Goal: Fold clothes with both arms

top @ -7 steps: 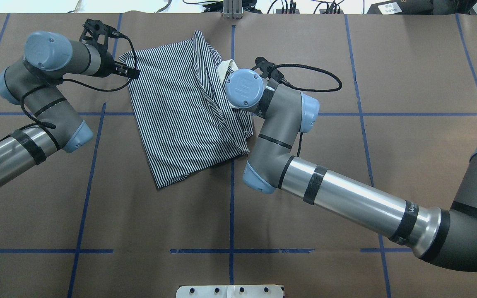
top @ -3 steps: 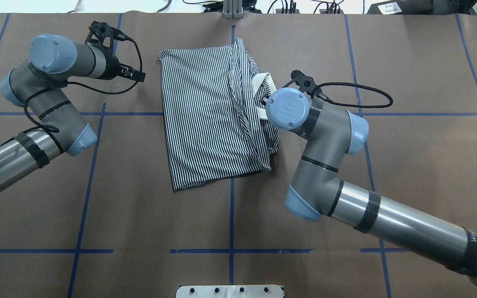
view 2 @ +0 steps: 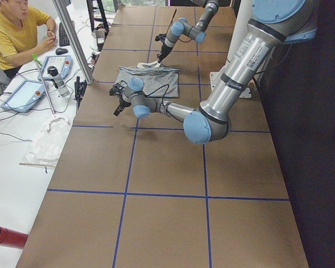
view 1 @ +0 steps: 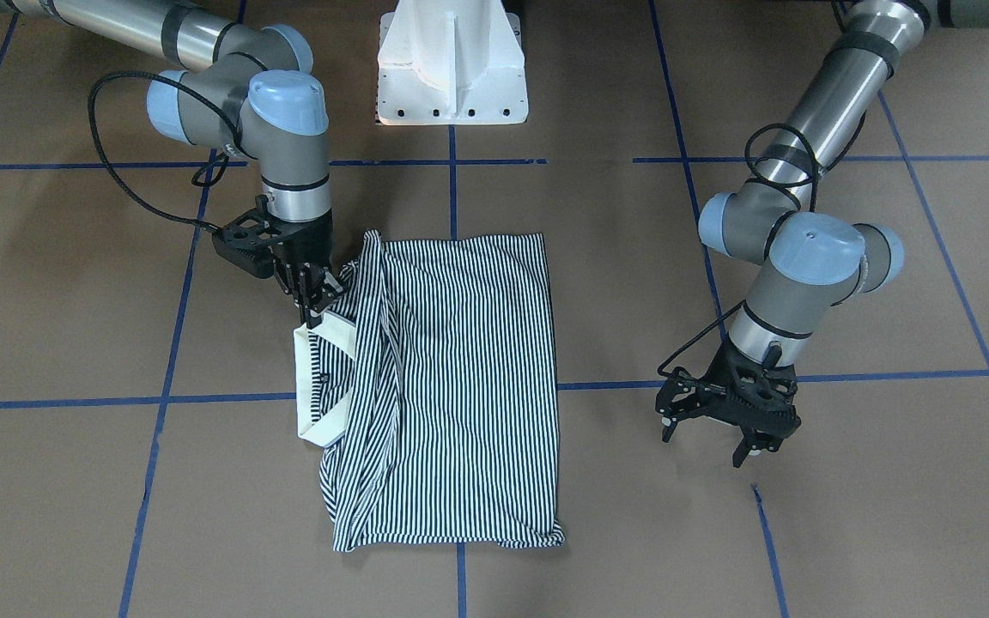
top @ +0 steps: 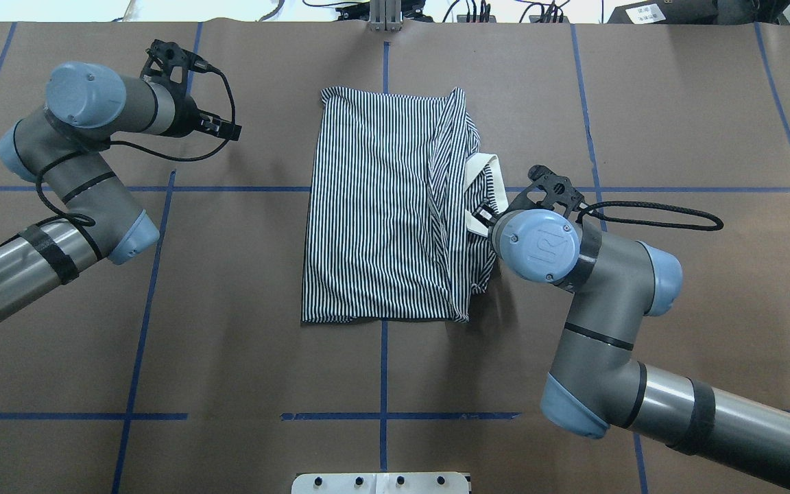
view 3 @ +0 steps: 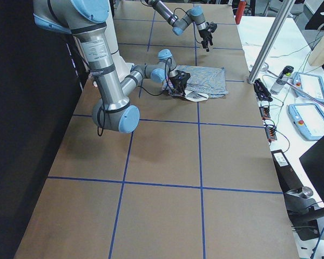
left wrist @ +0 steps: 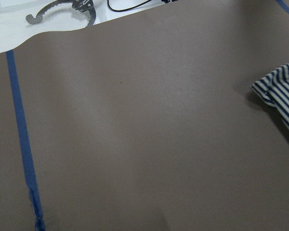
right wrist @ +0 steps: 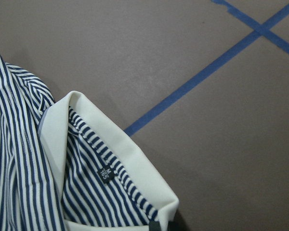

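Observation:
The striped polo shirt (top: 381,219) lies folded into a rectangle in the far middle of the table, its cream collar (top: 485,165) sticking out on the right side. In the front-facing view my right gripper (view 1: 314,296) is shut on the shirt (view 1: 460,378) at the collar (view 1: 302,378). From overhead the wrist hides this gripper. The right wrist view shows the collar (right wrist: 139,168) with its size label. My left gripper (view 1: 709,442) is open and empty, just above bare table left of the shirt. It also shows overhead (top: 229,128). A shirt corner (left wrist: 279,96) shows in the left wrist view.
The white pedestal base (view 1: 452,60) stands at the robot's edge. Blue tape lines (top: 382,357) grid the brown table. A seated operator (view 2: 8,33) and teach pendants (view 2: 28,92) are at a side table beyond the far edge. An aluminium post (view 3: 270,38) stands there.
The right gripper has dragged the shirt to the right by its collar side and turned it square to the grid. The left gripper stayed open on the left.

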`<state>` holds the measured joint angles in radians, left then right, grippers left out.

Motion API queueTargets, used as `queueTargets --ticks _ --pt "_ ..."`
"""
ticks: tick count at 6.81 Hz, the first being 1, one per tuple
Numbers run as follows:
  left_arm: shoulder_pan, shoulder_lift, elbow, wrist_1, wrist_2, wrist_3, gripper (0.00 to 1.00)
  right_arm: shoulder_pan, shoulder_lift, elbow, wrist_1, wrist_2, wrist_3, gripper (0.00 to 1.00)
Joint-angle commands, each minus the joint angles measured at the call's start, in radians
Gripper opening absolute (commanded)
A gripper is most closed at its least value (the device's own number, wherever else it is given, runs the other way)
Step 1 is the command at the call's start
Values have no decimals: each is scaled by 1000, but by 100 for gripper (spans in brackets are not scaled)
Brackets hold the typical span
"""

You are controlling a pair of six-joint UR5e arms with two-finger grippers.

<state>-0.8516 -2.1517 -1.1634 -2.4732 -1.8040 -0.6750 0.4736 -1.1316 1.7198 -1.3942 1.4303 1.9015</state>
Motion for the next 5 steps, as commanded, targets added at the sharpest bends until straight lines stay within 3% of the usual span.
queueTargets --ticks 1,3,5 --pt "5 3 -10 0 0 0 100 -10 -17 38 -14 2 -75 100" --pt "9 18 -24 0 0 0 100 -12 -13 186 -212 53 -266 100" --pt "11 38 -41 -1 -2 0 100 -94 16 187 -256 41 -269 100"
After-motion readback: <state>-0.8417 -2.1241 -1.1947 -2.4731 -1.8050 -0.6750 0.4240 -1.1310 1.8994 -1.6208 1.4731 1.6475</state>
